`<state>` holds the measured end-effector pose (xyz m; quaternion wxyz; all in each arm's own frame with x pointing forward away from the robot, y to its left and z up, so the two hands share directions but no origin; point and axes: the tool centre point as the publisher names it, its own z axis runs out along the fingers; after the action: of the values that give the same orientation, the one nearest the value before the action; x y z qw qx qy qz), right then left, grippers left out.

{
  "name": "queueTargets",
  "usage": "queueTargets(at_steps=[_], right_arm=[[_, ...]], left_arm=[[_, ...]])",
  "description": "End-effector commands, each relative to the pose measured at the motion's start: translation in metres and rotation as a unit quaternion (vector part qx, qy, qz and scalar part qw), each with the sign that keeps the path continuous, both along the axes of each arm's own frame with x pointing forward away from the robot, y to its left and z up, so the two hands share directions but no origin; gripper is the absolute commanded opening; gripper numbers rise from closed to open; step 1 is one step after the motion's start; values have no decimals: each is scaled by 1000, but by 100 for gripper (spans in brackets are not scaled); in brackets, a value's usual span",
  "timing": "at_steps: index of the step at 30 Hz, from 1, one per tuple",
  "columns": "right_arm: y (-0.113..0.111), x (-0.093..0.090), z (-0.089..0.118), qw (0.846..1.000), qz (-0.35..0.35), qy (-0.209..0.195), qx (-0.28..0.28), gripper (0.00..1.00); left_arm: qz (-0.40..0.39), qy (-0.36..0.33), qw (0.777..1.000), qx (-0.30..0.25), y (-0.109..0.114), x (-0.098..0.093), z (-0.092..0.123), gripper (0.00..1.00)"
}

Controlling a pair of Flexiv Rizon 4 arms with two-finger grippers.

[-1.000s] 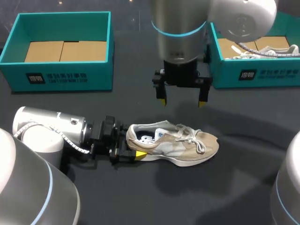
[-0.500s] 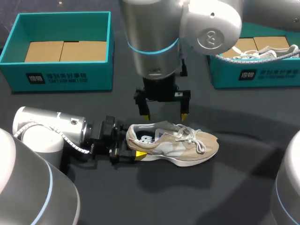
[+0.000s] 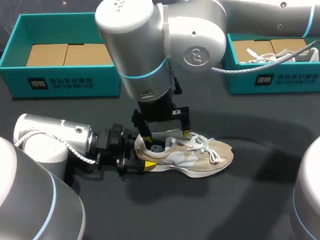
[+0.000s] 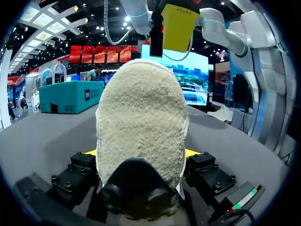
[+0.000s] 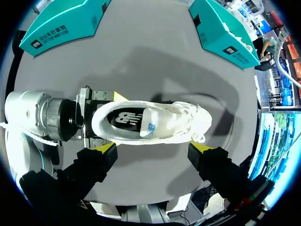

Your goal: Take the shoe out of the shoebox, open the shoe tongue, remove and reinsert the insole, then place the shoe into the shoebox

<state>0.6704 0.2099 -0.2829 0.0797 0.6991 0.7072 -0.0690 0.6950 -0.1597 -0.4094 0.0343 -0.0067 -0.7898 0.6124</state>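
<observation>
Head view: the right gripper (image 3: 163, 134), fingers apart, has dropped to just above the beige suede sneaker (image 3: 200, 152); the left gripper (image 3: 141, 159) clamps its heel.
Left wrist view: both yellow tips press the heel.
Right wrist view: the spread fingers straddle the sneaker, which lies outside the shoebox; tongue-opening likely comes next.

left claw (image 3: 144, 159) clamped, right claw (image 3: 164, 135) splayed — downward

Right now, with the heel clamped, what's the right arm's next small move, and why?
Probably lower the right gripper onto the white tongue: its fingers are open, hovering above the beige suede sneaker, whose heel the left gripper holds.
</observation>
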Motion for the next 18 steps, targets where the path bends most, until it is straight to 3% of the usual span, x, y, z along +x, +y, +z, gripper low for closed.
queueTargets(at_steps=[1,18], right_arm=[[14,-4,-13,964,-210,-53,-157,100],[-12,6,-33,953,-247,-70,-160,100]], left_arm=[[1,0,1000,1,-2,-3,-2,0],[1,0,1000,1,-2,-3,-2,0]])
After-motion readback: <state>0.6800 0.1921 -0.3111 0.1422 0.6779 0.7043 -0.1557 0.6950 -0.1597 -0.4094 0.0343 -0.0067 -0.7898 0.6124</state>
